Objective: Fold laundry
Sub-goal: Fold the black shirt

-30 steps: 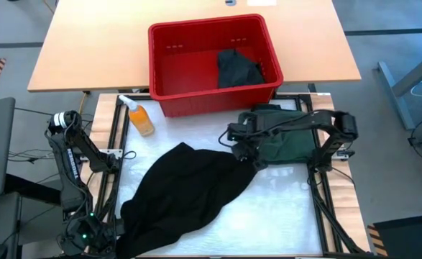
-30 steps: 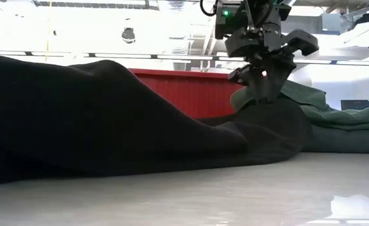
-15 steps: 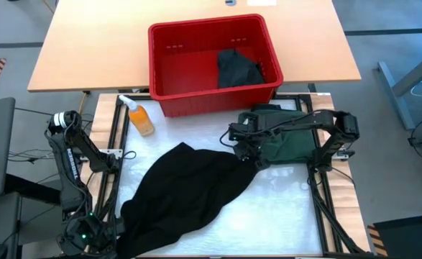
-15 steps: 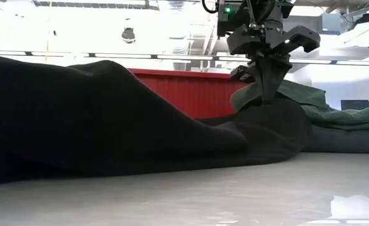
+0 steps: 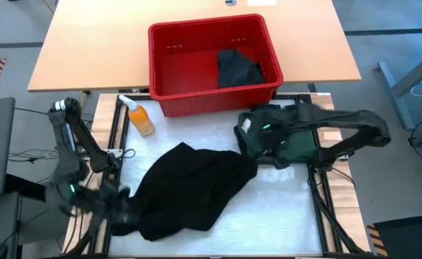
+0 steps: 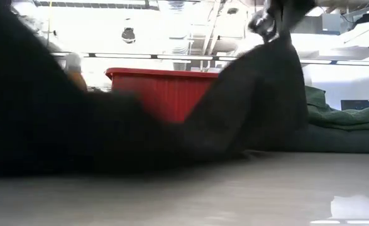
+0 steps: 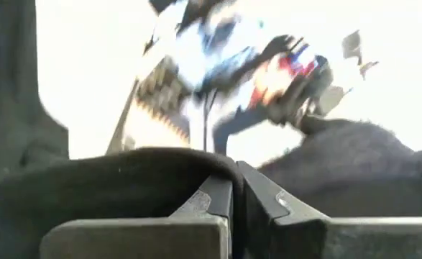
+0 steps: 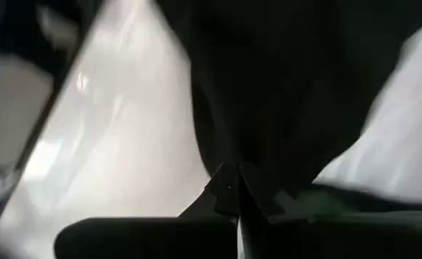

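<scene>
A black garment (image 5: pixel 189 191) lies crumpled across the middle of the white table top. My right gripper (image 5: pixel 252 144) is above its right end and is shut on it. My left gripper (image 5: pixel 121 210), blurred, is at the garment's near-left end and is shut on it too. In the low view the black garment (image 6: pixel 109 125) rises steeply toward my right gripper (image 6: pixel 273 17). A folded dark green garment (image 5: pixel 293 142) rests flat on the table under my right arm. Another dark garment (image 5: pixel 238 68) lies in the red bin (image 5: pixel 175 65). My left gripper pinches a fold of the black garment's near-left end (image 7: pixel 196 167) between its two shut fingers. The cloth drapes over the fingertips (image 7: pixel 214 198); I cannot tell how many layers. My right gripper pinches the garment's right end (image 8: pixel 250 155) from above, pointing down. That end is lifted clear, and the cloth hangs down and slopes to the table (image 6: pixel 253 107).
An orange spray bottle (image 5: pixel 140 119) lies on the table's far-left part, near the red bin's front wall. The bin stands at the table's far edge, partly on the wooden table (image 5: pixel 81 50) behind. Black frame rails (image 5: pixel 318 194) run along the table's sides. Bare white surface shows near-right.
My right gripper has gone up, drawing the black garment's right end off the table into a steep slope. My left arm has swung quickly away from the near edge, carrying the garment's near-left end with it; that end now lies farther from the near edge.
</scene>
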`<action>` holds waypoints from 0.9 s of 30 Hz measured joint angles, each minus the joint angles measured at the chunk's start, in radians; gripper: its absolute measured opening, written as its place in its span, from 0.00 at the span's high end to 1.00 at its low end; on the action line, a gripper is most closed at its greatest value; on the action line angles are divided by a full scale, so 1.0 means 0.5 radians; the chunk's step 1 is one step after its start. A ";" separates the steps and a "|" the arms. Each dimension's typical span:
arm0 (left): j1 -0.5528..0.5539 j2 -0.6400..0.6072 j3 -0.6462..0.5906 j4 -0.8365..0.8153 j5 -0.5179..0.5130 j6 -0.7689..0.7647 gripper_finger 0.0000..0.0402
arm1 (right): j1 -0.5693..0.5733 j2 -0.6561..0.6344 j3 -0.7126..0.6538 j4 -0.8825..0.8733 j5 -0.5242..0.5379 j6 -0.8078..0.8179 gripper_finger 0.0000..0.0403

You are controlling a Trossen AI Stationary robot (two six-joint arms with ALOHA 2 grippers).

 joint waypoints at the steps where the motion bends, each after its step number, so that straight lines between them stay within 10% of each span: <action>1: 0.006 -0.062 0.000 0.096 -0.087 0.239 1.00 | -0.001 -0.095 0.000 0.064 -0.001 0.039 0.96; 13: 0.008 -0.701 0.002 1.331 -0.466 2.861 1.00 | -0.408 -0.966 0.002 1.098 0.511 0.248 0.96; 21: 0.008 -0.894 0.340 1.329 -0.311 3.730 1.00 | -0.831 -0.852 0.062 1.831 0.518 0.488 0.96; 27: 0.009 -0.831 0.835 0.366 -0.217 3.473 1.00 | -0.880 -0.773 0.335 1.480 0.260 0.671 0.96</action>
